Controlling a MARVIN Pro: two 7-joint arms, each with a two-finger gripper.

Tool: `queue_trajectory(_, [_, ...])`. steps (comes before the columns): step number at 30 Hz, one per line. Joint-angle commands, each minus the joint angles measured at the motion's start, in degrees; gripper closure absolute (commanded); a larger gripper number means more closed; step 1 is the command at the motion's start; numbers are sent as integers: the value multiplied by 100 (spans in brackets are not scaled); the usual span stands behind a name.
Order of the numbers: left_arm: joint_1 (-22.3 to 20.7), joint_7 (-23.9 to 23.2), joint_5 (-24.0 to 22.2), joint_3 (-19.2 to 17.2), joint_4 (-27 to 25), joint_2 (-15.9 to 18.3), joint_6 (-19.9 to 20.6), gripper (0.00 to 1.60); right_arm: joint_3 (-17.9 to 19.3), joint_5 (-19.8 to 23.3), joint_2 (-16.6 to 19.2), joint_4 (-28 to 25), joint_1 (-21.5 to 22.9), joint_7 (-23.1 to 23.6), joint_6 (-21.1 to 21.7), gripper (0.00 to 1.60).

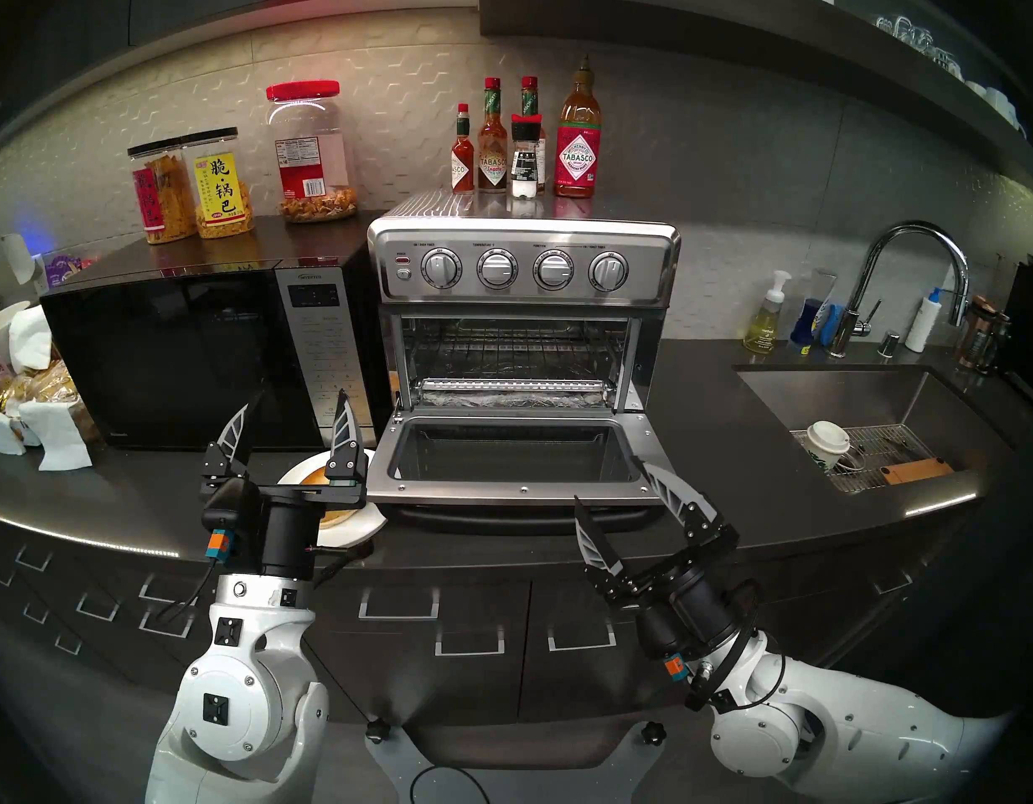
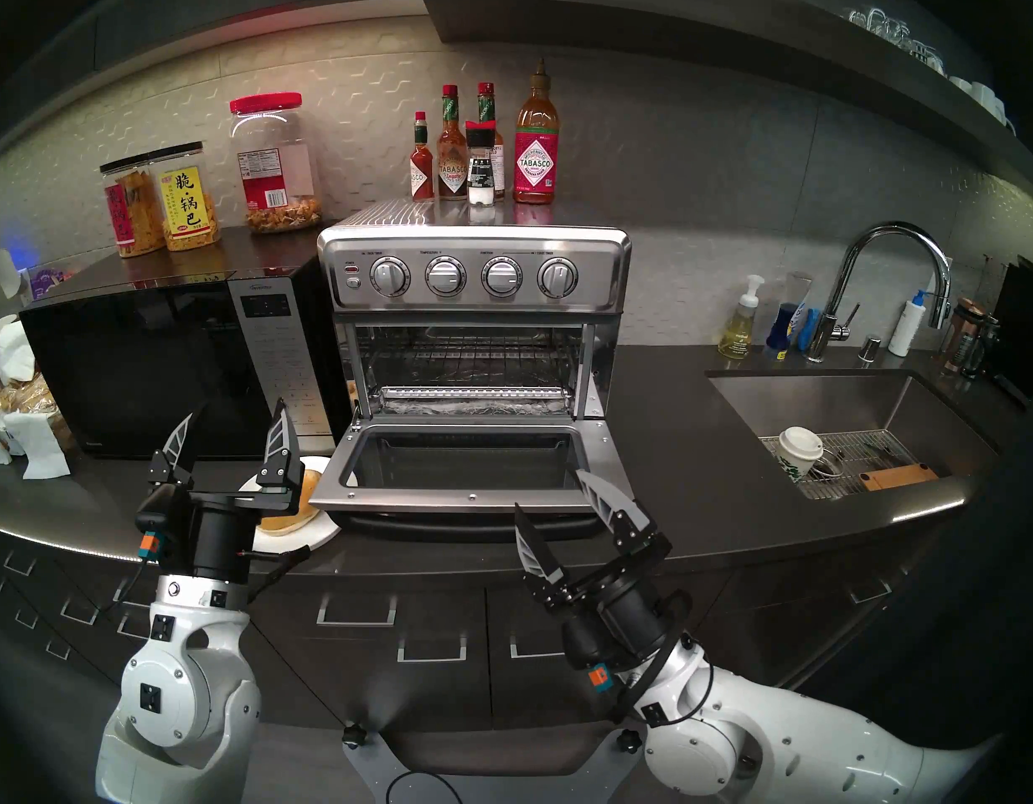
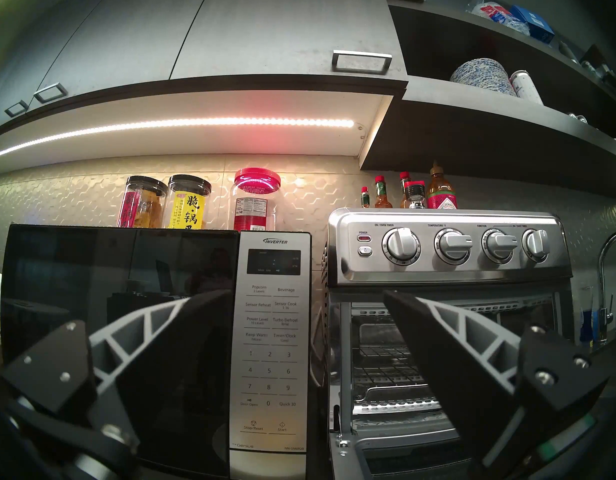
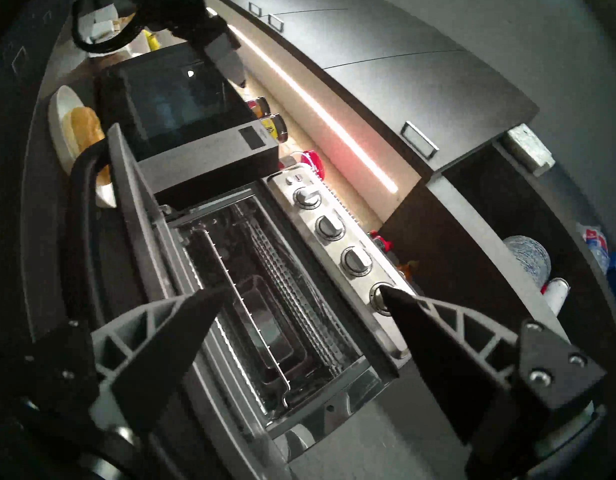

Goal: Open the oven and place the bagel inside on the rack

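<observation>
Fingers, left: the left gripper [image 1: 291, 423] has its fingers spread wide and empty, hanging above the near-left worktop [image 1: 734, 437] in front of the microwave [image 1: 172, 356].
Fingers, right: the right gripper [image 1: 610, 484] is spread wide too, holding nothing, just off the near right corner of the door [image 1: 511, 457].
Oven: the oven [image 1: 523, 321] is open, its door dropped flat toward us.
Rack: the rack [image 1: 511, 386] sits across the cavity, bare, with a foil-covered tray [image 1: 511, 401] right under it.
Bagel: the bagel [image 4: 83, 127] is on the white plate [image 4: 62, 122], tucked against the left edge of the door and half hidden behind the left wrist.
Risk, pickup: plate and door sit tight together, so a finger coming down on the right side could strike the door edge or shove the plate.
Risk, grip: the glossy crust looks slippery; a shallow pinch may let it roll off.
Risk, carry: swinging low over the door could clip its rim.
Risk, placing: released too near the front, it could tip onto the door.
</observation>
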Motion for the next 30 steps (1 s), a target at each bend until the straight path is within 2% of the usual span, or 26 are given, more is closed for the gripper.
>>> queue_trajectory(1, [0, -8, 5, 8, -115, 5, -17, 0, 408, 504, 147, -54, 369, -151, -603, 0])
queue_trajectory(11, [1, -9, 5, 8, -115, 5, -16, 0, 1036, 1377, 660, 496, 394, -310, -1427, 0])
queue_trajectory(16, [4, -9, 5, 8, -119, 5, -14, 0, 1270, 1760, 952, 629, 269, -446, -1930, 0])
queue_trajectory(20, [7, -9, 5, 8, -123, 6, -11, 0, 1374, 1930, 1052, 682, 184, -637, -2365, 0])
queue_trajectory(25, [8, -9, 5, 8, -125, 6, -10, 0, 1426, 2038, 1251, 529, -61, -787, -2711, 0])
queue_trajectory(26, [8, -9, 5, 8, -125, 6, -10, 0, 1425, 1903, 1313, 471, -187, -906, -2880, 0])
queue_trajectory(27, [7, -9, 5, 8, -124, 6, -10, 0, 1402, 2018, 1347, 407, -243, -901, -2985, 0])
queue_trajectory(30, [9, -9, 4, 7, -127, 6, -8, 0, 1439, 1891, 1403, 370, -329, -1001, -3003, 0])
